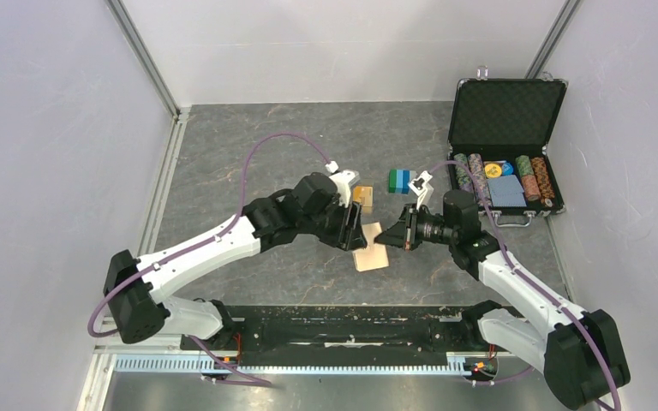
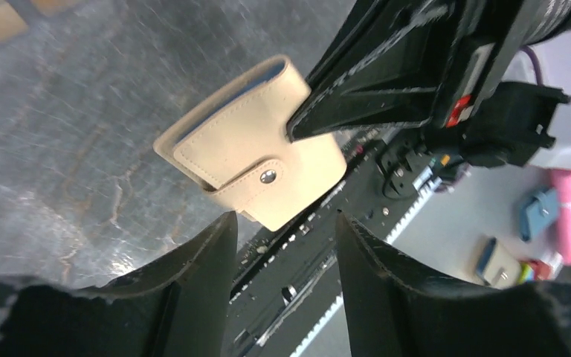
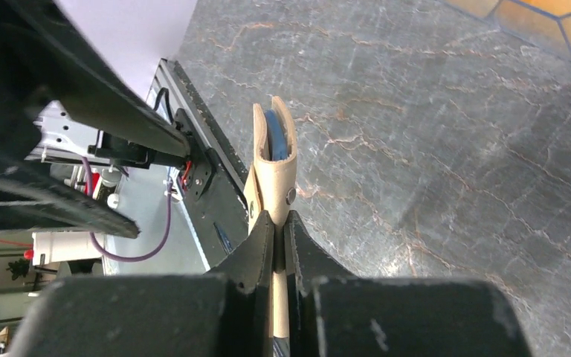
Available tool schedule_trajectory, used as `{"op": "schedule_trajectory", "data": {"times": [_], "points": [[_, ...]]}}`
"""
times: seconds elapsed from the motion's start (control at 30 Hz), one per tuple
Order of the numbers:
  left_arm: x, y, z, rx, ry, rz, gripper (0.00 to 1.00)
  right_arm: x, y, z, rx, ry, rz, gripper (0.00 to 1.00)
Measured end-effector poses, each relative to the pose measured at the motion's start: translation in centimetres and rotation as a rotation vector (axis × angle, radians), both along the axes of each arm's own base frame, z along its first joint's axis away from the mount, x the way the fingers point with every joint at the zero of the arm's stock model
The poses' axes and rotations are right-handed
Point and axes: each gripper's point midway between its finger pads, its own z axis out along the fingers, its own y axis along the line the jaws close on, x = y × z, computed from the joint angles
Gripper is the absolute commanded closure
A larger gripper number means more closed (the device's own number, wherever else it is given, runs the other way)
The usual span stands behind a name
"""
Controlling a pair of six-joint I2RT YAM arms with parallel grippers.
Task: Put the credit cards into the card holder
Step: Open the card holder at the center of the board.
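Observation:
The tan card holder (image 1: 372,255) hangs above the table between the two arms, folded, its snap tab closed. My right gripper (image 3: 277,223) is shut on one edge of the card holder (image 3: 275,175), whose blue lining shows at the top. In the left wrist view the card holder (image 2: 253,149) sits just beyond my left gripper (image 2: 282,223), which is open and apart from it, with nothing between its fingers. An orange-gold box-like thing stands on the table behind the left gripper (image 1: 355,229), and the same thing shows in the right wrist view.
A green-and-blue block stack (image 1: 399,180) stands behind the right gripper (image 1: 391,238). An open black chip case (image 1: 505,145) with rows of chips sits at the back right. White walls close in both sides, and the black base rail (image 1: 351,330) runs along the near edge.

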Motion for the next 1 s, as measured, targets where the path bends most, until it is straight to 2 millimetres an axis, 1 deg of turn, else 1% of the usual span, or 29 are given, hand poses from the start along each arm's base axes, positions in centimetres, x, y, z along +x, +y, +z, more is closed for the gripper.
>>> {"op": "schedule_trajectory", "data": {"times": [0.07,0.13,0.2,0.3,0.33,0.43,0.47,0.57,0.7,0.83,0.9,1.0], "points": [[0.4,-0.6,0.8,0.04,-0.052,0.026,0.4,0.0,-0.2,-0.4,-0.015,0.014,-0.01,1.0],[0.6,-1.2,0.9,0.082,-0.088,0.035,0.4,0.0,-0.3,-0.9,-0.027,0.032,-0.017,1.0],[0.7,-1.9,0.2,0.15,-0.116,0.043,0.38,0.0,-0.4,-1.2,-0.037,0.046,-0.025,1.0],[0.7,-3.0,-1.9,0.266,-0.135,0.044,0.38,0.0,-0.5,-1.5,-0.047,0.057,-0.034,1.0],[0.6,-3.3,-2.7,0.313,-0.139,0.042,0.41,-0.1,-0.6,-1.6,-0.05,0.062,-0.036,1.0],[0.5,-4.1,-5.0,0.424,-0.152,0.035,0.58,-0.1,-0.7,-1.8,-0.057,0.073,-0.04,1.0],[0.6,-4.1,-5.5,0.452,-0.157,0.038,0.6,-0.1,-0.7,-1.9,-0.062,0.073,-0.042,1.0],[0.9,-3.5,-6.7,0.532,-0.176,0.053,0.62,-0.3,-0.9,-2.4,-0.08,0.09,-0.05,1.0],[1.2,-3.0,-6.8,0.555,-0.187,0.093,0.63,-0.1,-1.0,-2.5,-0.086,0.087,-0.06,1.0],[1.6,-2.5,-7.2,0.555,-0.161,0.137,0.63,-0.1,-1.1,-2.5,-0.089,0.081,-0.059,1.0],[2.1,-1.4,-8.0,0.581,-0.145,0.161,0.63,-0.2,-1.1,-2.5,-0.091,0.084,-0.057,1.0],[3.0,1.1,-10.2,0.63,-0.086,0.208,0.63,-0.3,-1.1,-2.5,-0.09,0.086,-0.051,1.0]]}}
